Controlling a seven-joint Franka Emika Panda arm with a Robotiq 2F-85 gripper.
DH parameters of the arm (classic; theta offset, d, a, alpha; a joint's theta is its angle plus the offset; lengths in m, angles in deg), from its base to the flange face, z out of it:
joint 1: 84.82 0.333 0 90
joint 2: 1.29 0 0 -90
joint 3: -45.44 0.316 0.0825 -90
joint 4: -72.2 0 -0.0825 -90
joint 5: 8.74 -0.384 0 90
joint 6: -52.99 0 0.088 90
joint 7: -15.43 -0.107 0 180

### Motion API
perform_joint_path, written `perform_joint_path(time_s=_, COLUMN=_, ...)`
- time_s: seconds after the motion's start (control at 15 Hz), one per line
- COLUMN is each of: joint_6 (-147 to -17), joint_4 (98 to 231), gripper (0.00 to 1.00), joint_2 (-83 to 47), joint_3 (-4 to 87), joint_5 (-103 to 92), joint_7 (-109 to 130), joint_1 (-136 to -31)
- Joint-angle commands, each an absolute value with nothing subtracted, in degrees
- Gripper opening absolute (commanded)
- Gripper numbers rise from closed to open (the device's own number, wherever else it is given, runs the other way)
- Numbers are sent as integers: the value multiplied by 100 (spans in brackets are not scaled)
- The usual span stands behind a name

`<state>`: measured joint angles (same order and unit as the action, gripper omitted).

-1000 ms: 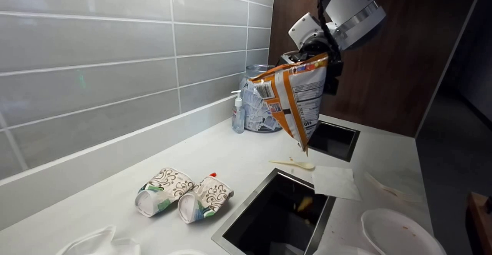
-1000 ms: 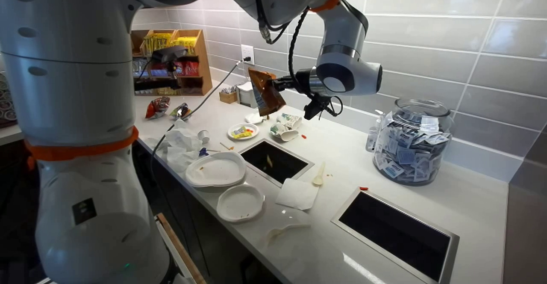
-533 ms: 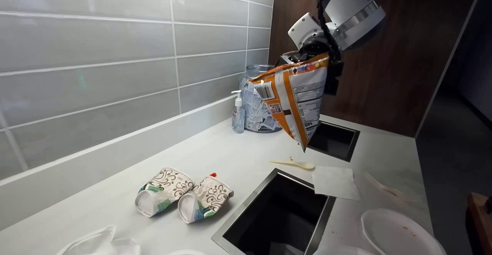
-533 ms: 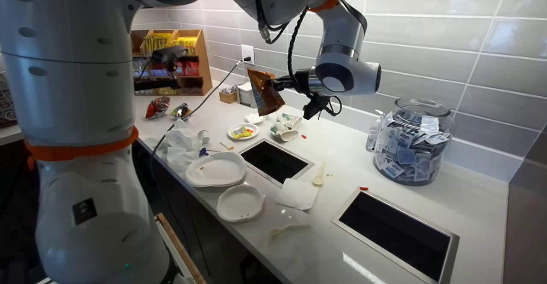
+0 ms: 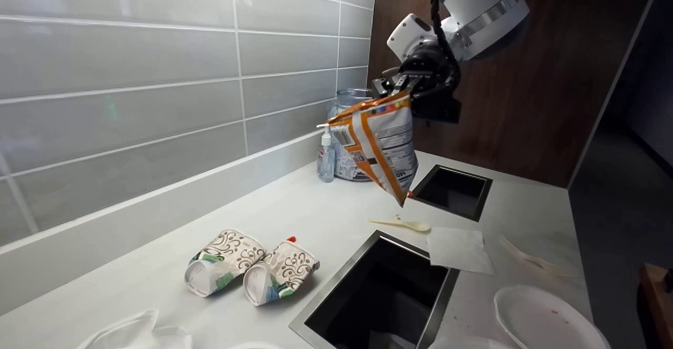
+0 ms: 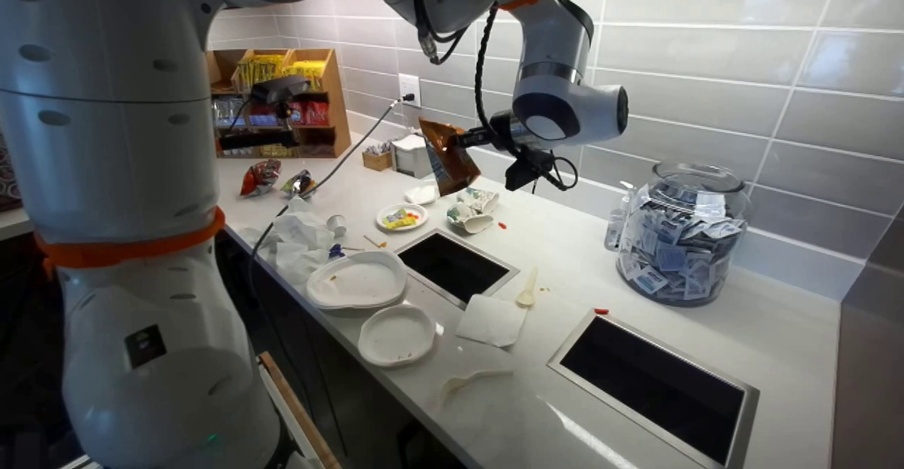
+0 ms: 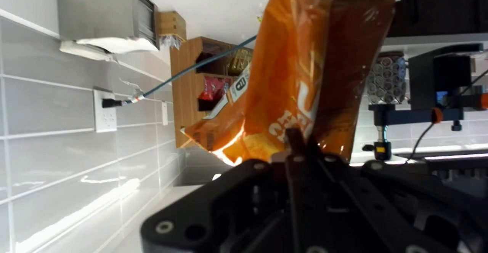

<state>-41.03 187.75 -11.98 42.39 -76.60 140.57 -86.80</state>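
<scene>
My gripper [image 7: 304, 140] is shut on an orange and white snack bag [image 5: 376, 144] and holds it in the air above the counter. In the wrist view the bag [image 7: 274, 85] rises in front of the fingers and hides much beyond it. The bag hangs tilted, one corner pointing down; in an exterior view it shows as orange-brown [image 6: 452, 162]. Whether anything is inside, I cannot tell. A dark rectangular opening with a metal rim [image 5: 336, 280] lies in the counter lower and nearer that camera. Two crumpled patterned paper cups [image 5: 226, 259] lie beside it.
A glass jar of packets [image 6: 681, 250] and a pump bottle [image 5: 326, 160] stand by the tiled wall. A second metal-framed opening [image 6: 742, 419], white plates [image 6: 399, 335], a napkin [image 6: 492, 321], a spoon [image 6: 527, 287] and crumpled papers [image 6: 293, 243] lie on the counter. A cable [image 6: 353, 144] hangs across.
One second ago yellow-orange bits showed at the near opening; they are out of sight now. The gripper and bag have since shifted and turned slightly, left and lower in an exterior view.
</scene>
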Motion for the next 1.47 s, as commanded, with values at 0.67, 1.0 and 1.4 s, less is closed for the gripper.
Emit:
perform_joint_path(time_s=0.67, joint_6=-6636, joint_4=19163, gripper=0, joint_2=-177, joint_3=4853, joint_5=-4506, joint_7=10488, joint_1=-8054)
perform_joint_path(time_s=1.0, joint_6=-6249, joint_4=19235, gripper=0, joint_2=-115, joint_3=4997, joint_5=-2827, joint_7=9270, joint_1=-8012)
perform_joint_path(time_s=1.4, joint_6=-5861, joint_4=19077, gripper=0, joint_2=-325, joint_3=5221, joint_5=-2484, joint_7=8794, joint_1=-7875)
